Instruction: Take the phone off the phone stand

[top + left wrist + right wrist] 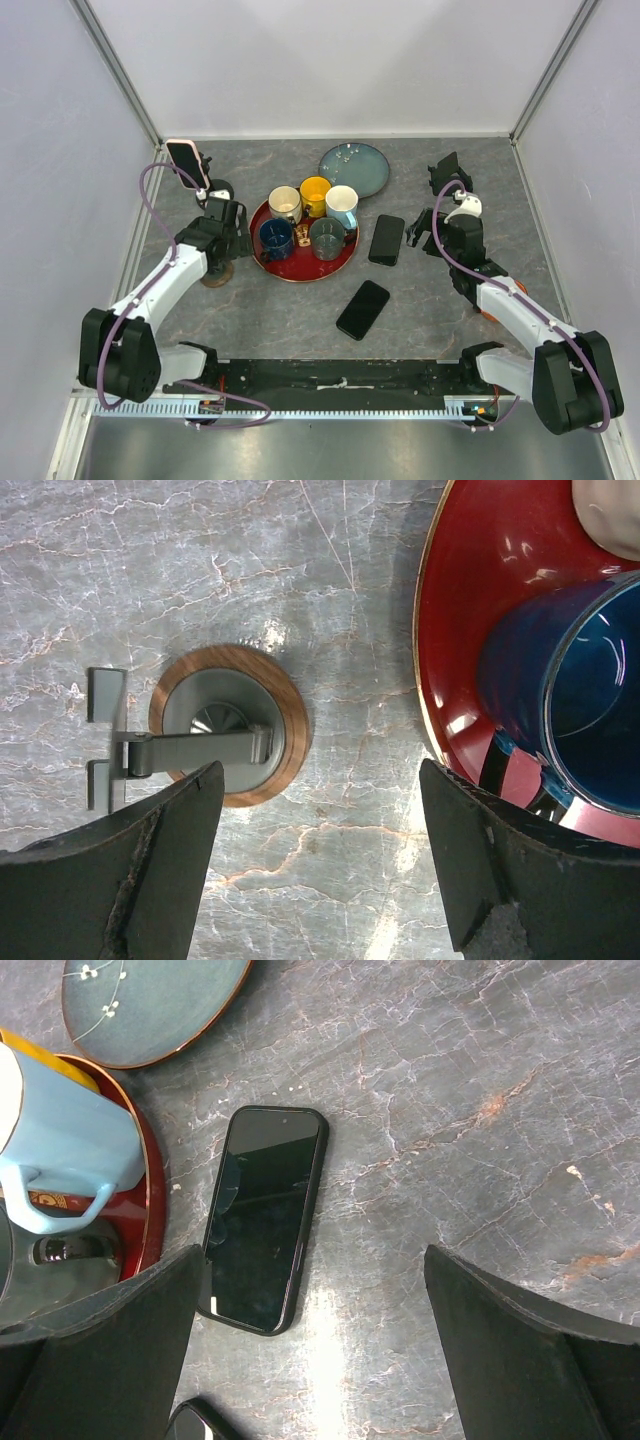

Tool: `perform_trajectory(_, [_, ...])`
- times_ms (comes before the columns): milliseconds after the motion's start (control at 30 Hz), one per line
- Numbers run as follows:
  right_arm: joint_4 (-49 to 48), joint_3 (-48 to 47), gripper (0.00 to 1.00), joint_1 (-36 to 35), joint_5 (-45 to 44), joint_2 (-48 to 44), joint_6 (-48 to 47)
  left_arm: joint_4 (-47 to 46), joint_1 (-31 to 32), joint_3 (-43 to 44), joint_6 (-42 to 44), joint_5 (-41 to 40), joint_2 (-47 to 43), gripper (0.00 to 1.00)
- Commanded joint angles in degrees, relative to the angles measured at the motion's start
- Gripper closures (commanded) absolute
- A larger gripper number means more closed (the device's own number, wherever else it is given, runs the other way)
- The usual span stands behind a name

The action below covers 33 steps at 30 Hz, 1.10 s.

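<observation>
A phone in a pink case (186,163) leans upright on a black phone stand (217,189) at the back left. My left gripper (226,238) is open and empty, in front of that stand and apart from it. In the left wrist view my left gripper (320,860) hangs over bare table beside an empty stand with a round wooden base (228,725); the pink phone is out of that view. My right gripper (424,232) is open and empty at the right, just right of a black phone (386,239) lying flat, which also shows in the right wrist view (262,1218).
A red tray (300,272) holds several mugs, among them a blue one (580,700) and a light blue one (60,1140). A blue plate (354,167) lies behind it. A second black phone (362,309) lies near the front. A black stand (450,170) is at the back right.
</observation>
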<state>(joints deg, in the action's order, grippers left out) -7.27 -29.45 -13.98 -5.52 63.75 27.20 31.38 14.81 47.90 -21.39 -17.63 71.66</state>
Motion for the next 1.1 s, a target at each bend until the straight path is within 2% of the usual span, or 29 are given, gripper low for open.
perform_trajectory(0, [-2.5, 0.0, 0.02, -0.4, -1.5, -1.3, -0.7, 1.4, -0.5, 2.3, -0.8, -2.1, 1.1, 0.14])
perform_trajectory(167, [-2.3, -0.1, 0.02, -0.5, -1.5, -1.5, -0.9, 1.3, -0.5, 2.1, -1.2, -1.7, -0.6, 0.14])
perform_trajectory(300, [-2.2, -0.3, 0.02, -0.6, -1.0, -1.2, -1.1, 0.4, -0.4, 2.5, -1.6, 2.5, -4.8, 0.13])
perform_trajectory(600, [-2.2, -0.9, 0.02, -1.1, -0.3, -0.7, -1.4, -0.1, -0.3, 12.9, -2.8, 7.4, -9.5, 0.12])
perform_trajectory(667, [-2.3, -1.0, 0.02, -1.4, -0.4, -0.7, -1.8, -1.7, -0.3, 15.5, -2.6, 6.7, -8.7, 0.12])
perform_trajectory(800, [-2.3, -1.1, 0.02, -2.1, -0.2, -0.9, -2.4, -5.0, -0.8, 19.7, -0.9, -1.0, -5.7, 0.12])
perform_trajectory(1067, [-2.8, -1.5, 0.02, -4.6, -0.3, -0.6, -3.5, -16.8, -8.7, 19.7, -3.1, -6.9, 1.9, 0.12])
